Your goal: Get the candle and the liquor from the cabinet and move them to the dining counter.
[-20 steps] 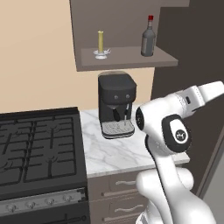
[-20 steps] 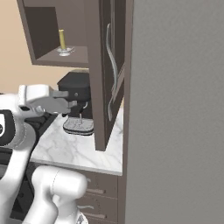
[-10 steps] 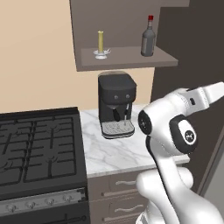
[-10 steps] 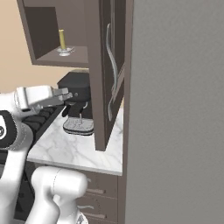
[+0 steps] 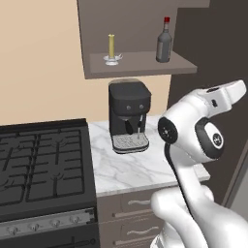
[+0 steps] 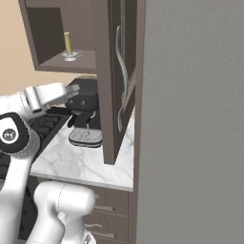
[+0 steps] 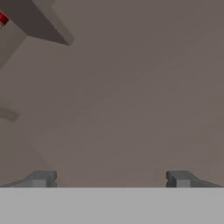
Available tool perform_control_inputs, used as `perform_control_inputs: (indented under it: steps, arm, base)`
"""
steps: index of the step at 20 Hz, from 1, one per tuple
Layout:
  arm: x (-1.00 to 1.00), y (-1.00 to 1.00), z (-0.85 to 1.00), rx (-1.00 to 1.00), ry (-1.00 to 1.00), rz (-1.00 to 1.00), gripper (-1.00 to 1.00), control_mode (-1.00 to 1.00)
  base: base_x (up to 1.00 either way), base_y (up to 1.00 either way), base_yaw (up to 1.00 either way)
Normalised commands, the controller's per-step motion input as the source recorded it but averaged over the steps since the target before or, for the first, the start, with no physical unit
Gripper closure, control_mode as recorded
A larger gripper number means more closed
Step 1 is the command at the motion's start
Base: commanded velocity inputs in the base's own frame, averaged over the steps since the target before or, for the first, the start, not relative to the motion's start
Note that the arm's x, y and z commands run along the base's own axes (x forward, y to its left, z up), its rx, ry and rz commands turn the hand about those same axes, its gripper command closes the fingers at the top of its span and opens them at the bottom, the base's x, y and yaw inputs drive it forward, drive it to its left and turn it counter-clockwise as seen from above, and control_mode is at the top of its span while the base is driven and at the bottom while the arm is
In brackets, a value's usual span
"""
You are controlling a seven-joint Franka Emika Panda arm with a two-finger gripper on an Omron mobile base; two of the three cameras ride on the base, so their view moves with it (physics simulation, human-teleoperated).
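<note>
**A:** Two task items, both on the open cabinet point(image 5: 140, 65) shelf. Candle point(image 5: 111, 47) stands upright in its small clear dish, left part of the shelf. Liquor point(image 5: 164, 43) bottle, red cap, stands upright toward the right end. Well apart from each other.

**B:** Right base view match?

**A:** Partly. Candle point(image 6: 68, 45) visible there on the shelf. Cabinet door point(image 6: 119, 81) is swung open toward the camera, long silver handle point(image 6: 122, 74) on its face, and it hides the right end of the shelf.

**B:** Gripper?

**A:** Gripper point(image 7: 109, 179) has its jaws wide apart, nothing between them. Hand view shows the two fingertips point(image 7: 41, 178) at the bottom edge with plain brown cabinet surface ahead. Tiny red patch at the top left corner of that view, likely the liquor cap, too little of it to be sure.

**B:** Where's the arm relative to the shelf?

**A:** Below shelf level. In the left base view the forearm point(image 5: 220, 94) reaches up and right, with its tip at the right side of the frame beside the dark panel, lower than the liquor. In the right base view the hand point(image 6: 47, 95) sits in front of the coffee machine point(image 6: 83, 112), left of the open door. Not touching either item.

**B:** What else is down there?

**A:** Black coffee machine point(image 5: 129, 115) on the small marble counter point(image 5: 135, 167), directly under the shelf. Black gas stove point(image 5: 41, 167) just beside the counter on its left. Brown drawers point(image 5: 131, 213) under the counter.
</note>
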Motion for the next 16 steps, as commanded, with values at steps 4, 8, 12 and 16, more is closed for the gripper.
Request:
perform_control_inputs:
  steps: [4,8,12,16]
  arm:
    - [0.42,0.06,0.20,0.04,0.00,0.13,-1.00,-1.00]
    - [0.55,0.16,0.15,0.06,0.00,0.08,-1.00,-1.00]
    - [0.54,0.27,0.05,0.05,0.00,0.03,-1.00,-1.00]
    - [0.55,0.30,0.00,0.03,0.00,0.00,-1.00,-1.00]
  base:
    - [0.00,0.00,0.00]
    - [0.00,0.00,0.00]
    - [0.00,0.00,0.00]
    - [0.00,0.00,0.00]
